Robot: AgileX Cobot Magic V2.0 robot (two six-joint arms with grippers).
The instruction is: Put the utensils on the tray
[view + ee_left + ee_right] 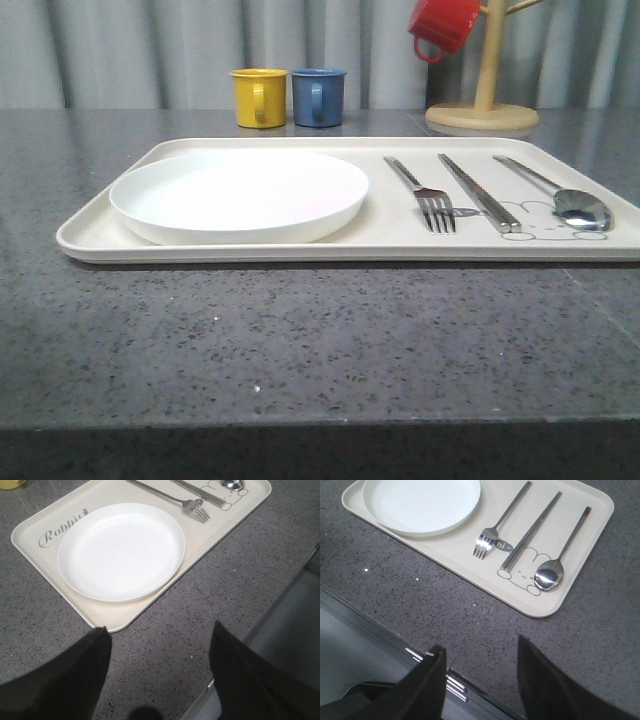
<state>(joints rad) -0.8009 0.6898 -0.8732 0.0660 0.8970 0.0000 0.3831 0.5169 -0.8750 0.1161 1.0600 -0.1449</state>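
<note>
Plate [240, 192], fork [428, 196], chopsticks [478, 192] and spoon [570, 200] lie on the tray [100, 228]; both grippers (left [157, 672], right [480, 680]) hang spread and empty, task seemingly done, nothing left but withdrawal.

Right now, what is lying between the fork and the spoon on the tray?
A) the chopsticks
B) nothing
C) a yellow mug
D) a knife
A: in the front view the chopsticks lie on the tray with the fork on one side and the spoon on the other.

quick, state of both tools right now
Left tool: open, holding nothing.
Right tool: open, holding nothing.
</note>
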